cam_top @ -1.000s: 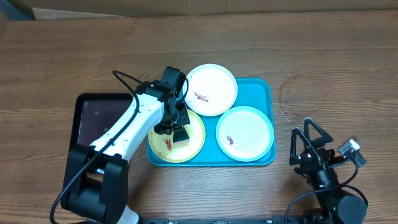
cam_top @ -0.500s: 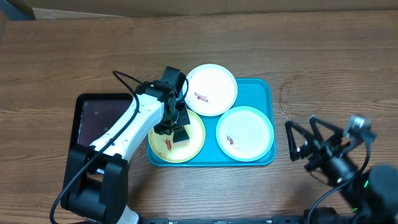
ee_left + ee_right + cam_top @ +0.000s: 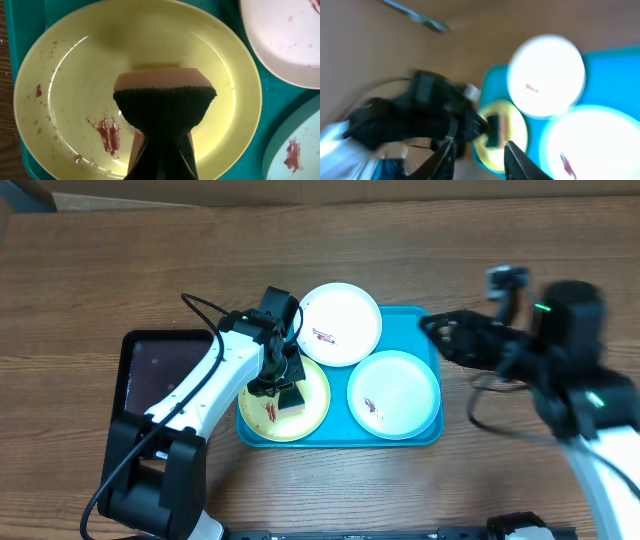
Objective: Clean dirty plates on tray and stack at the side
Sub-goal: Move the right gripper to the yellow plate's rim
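The left pincer [image 3: 283, 383] clamps a sponge [image 3: 165, 100] onto the yellow-green plate [image 3: 65, 75] at the lower left of the turquoise tray [image 3: 340, 438]. The right pincer [image 3: 480, 146], blurred, hangs partly parted and empty near the tray's upper right corner. The white plate [image 3: 345, 315] and the mint plate [image 3: 400, 385] lie smeared on the tray too and none is stacked, so the job looks barely begun.

No writing, label, brand, number or sign can be read on the dirty plates [image 3: 340, 323], the tray [image 3: 428, 317] or the surface [image 3: 150, 260]; the right wrist view is blurred.
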### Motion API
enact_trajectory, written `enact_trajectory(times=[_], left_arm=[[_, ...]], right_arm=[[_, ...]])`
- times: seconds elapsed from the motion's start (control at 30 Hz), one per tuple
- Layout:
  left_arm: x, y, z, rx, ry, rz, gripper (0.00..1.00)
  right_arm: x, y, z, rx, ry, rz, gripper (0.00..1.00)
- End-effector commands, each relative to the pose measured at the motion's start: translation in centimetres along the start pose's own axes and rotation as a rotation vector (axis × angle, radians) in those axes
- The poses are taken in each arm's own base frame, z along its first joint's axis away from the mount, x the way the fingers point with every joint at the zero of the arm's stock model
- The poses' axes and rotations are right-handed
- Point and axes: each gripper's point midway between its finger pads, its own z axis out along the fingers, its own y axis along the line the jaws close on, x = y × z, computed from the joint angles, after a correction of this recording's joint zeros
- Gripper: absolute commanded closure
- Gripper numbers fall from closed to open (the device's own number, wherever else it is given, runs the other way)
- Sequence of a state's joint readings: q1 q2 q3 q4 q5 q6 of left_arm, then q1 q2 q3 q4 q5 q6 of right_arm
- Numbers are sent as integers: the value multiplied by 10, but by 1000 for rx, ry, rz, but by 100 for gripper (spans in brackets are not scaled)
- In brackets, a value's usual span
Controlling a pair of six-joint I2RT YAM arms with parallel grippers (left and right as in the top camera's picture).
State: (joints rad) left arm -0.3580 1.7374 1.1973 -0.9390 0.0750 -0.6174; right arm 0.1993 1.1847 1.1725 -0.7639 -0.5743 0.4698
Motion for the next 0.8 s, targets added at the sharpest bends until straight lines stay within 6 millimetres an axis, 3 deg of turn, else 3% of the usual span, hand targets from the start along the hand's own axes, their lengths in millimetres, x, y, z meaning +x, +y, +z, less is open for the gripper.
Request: enact_trajectory(times=[0.0, 0.17, 0.33, 0.53, 0.77], left_arm=[[0, -1, -1, 6, -3, 10, 96], [0, -1, -1, 6, -2, 10, 96], [1, -1, -1, 4, 2, 5, 96], [0, -1, -1, 3, -5, 5, 96], [0, -1, -1, 3, -4, 6, 96]], right_arm=[[13, -21, 47, 162, 57, -42, 62], [43, -37, 119, 288, 144, -57, 60], [67, -41, 166, 285, 209, -98, 60], [81, -61, 191, 357, 222, -81, 60], [110, -60, 211, 361, 283, -116, 61]])
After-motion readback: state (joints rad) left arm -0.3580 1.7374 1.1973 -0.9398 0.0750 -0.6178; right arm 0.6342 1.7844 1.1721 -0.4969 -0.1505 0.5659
